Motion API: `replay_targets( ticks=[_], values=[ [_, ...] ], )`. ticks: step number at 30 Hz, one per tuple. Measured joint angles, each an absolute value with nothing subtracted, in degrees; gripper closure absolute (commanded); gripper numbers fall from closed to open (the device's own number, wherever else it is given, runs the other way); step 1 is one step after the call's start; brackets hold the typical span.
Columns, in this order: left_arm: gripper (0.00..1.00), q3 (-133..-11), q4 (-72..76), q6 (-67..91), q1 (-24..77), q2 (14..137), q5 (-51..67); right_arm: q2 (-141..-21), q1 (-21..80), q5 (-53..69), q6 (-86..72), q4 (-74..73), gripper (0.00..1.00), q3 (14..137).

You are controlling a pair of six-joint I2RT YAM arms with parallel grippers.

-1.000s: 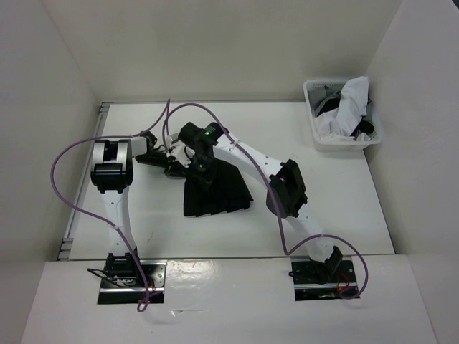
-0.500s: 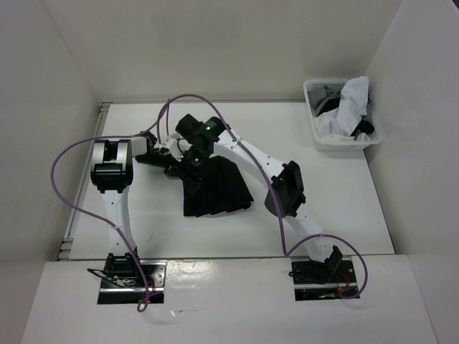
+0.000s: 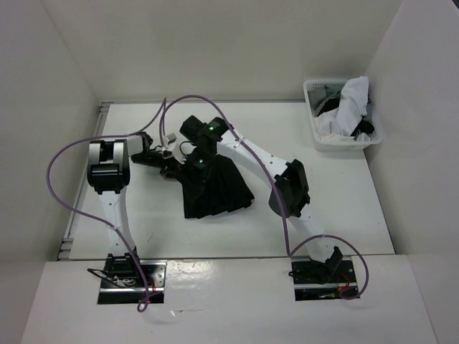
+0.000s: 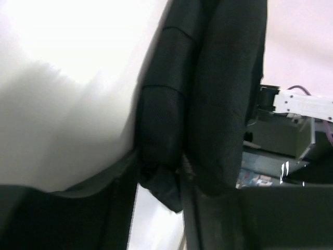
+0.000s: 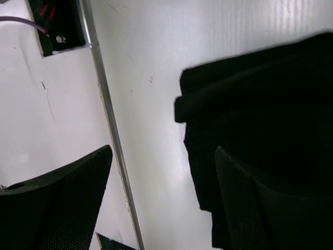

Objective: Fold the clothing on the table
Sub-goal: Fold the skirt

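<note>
The clothing (image 3: pixel 215 190), a black pleated skirt, lies folded in the middle of the white table (image 3: pixel 337 201). Both grippers meet at its upper left corner. In the left wrist view the left gripper (image 4: pixel 158 177) is open: a fold of the black clothing (image 4: pixel 208 104) hangs between its fingers, with a strip of white table showing beside it. From above, this gripper (image 3: pixel 168 170) is low at the skirt's left edge. The right gripper (image 5: pixel 164 177) stands wide open above the clothing's edge (image 5: pixel 260 114), holding nothing. From above, the right gripper (image 3: pixel 197 161) hovers over the skirt's top.
A white lattice basket (image 3: pixel 319 136) with white and dark garments stands at the back right corner. A thin metal rail (image 5: pixel 112 140) runs along the table edge in the right wrist view. Purple cables loop over the left arm (image 3: pixel 107 172). White walls enclose the table.
The right gripper has opened wide and drawn slightly back from the skirt's top. The left gripper's jaws have parted from the fabric fold. The skirt has barely shifted.
</note>
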State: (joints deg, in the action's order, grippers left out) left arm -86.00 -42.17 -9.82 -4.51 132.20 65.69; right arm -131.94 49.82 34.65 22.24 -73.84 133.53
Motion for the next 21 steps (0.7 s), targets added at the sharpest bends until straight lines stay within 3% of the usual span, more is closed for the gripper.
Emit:
replay_targets(
  ticks=[13, 21],
  values=[
    [0.27, -82.2, -52.1, -20.7, -19.5, 123.9, 56.3, -121.6, 37.5, 30.0, 24.6, -73.5, 0.16, 120.5],
    [0.25, -81.7, -52.5, -23.7, -20.4, 121.8, 52.5, -118.5, 37.7, 26.0, 25.0, -72.8, 0.15, 113.3]
  ],
)
